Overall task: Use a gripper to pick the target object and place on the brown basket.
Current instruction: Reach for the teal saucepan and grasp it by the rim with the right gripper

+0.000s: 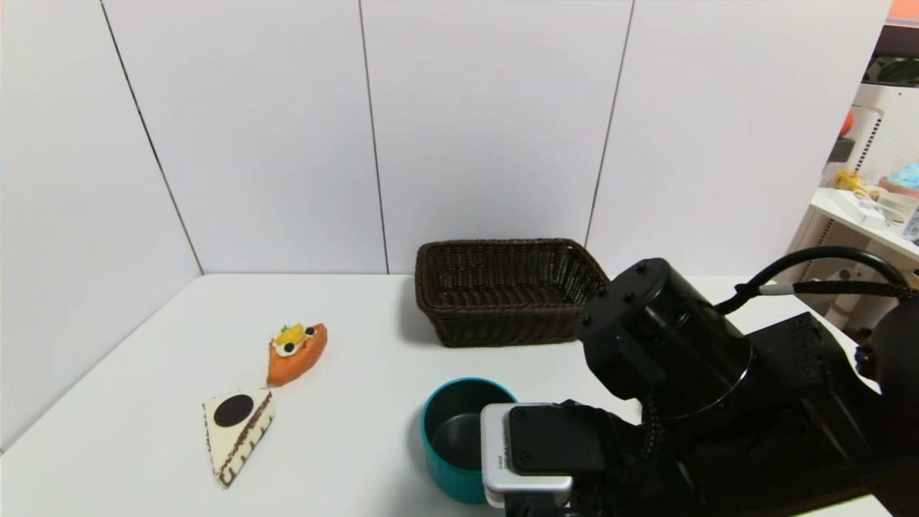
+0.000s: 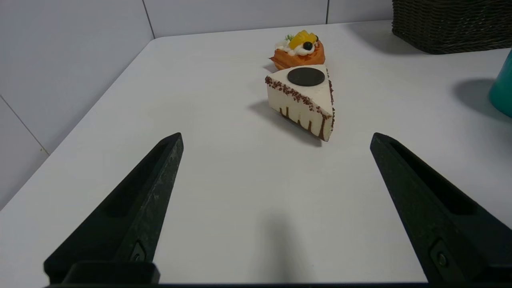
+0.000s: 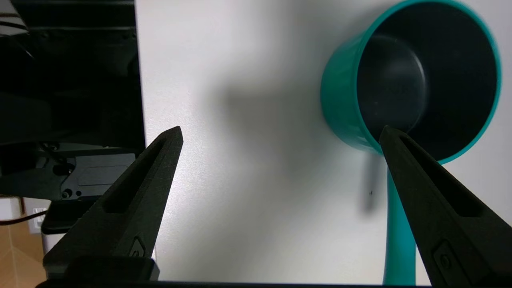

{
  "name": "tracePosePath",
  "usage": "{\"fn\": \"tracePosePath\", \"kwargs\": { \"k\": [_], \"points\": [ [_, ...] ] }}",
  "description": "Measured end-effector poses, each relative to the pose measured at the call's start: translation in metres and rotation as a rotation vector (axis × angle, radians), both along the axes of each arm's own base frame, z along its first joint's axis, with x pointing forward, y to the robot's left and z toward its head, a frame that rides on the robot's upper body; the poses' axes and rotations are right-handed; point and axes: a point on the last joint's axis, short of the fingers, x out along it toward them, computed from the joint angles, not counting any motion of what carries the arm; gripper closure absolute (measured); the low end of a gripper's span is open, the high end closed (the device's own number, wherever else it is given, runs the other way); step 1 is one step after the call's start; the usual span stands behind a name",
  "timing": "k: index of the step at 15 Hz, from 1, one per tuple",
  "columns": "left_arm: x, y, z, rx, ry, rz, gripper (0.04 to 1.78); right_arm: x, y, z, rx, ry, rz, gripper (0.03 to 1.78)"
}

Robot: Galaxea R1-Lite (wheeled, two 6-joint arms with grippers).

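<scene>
**Mia:** Where is the right end effector [image 3: 280, 136]?

**Tom:** It hangs over the white surface [image 1: 359, 359], near the front edge. Its two black fingers are spread wide and hold nothing. One finger [image 3: 432, 200] lies over the teal saucepan [image 1: 454, 438], where the handle [image 3: 396, 240] meets the pot's rim. The other finger is off to the side, over bare surface.

**Mia:** Is the saucepan standing up?

**Tom:** Yes. It sits upright, open side up, and the dark inside looks empty. The brown basket [image 1: 506, 291] is behind it by the wall, with a gap between them.

**Mia:** Will it be hard to lift?

**Tom:** Probably not. It looks small, stiff and light, like a toy. The smooth sides may be slippery, so the thin straight handle or the rim looks like the best place to pinch. Held by the handle, the pot could tip.

**Mia:** And the left end effector [image 2: 276, 138]?

**Tom:** It waits low on the left, fingers wide apart and empty, facing the white cake slice [image 2: 304, 100] and the orange fruit pastry [image 2: 298, 52].
</scene>
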Motion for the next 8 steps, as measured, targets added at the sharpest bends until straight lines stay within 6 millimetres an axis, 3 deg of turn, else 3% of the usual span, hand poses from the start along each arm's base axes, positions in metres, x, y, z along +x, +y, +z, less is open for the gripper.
{"fn": "tracePosePath", "kwargs": {
  "k": [8],
  "points": [
    [0.000,0.000,0.000,0.000,0.000,0.000,0.13,0.025,0.029,-0.017,-0.058,0.008,-0.109,0.11]
  ]
}}
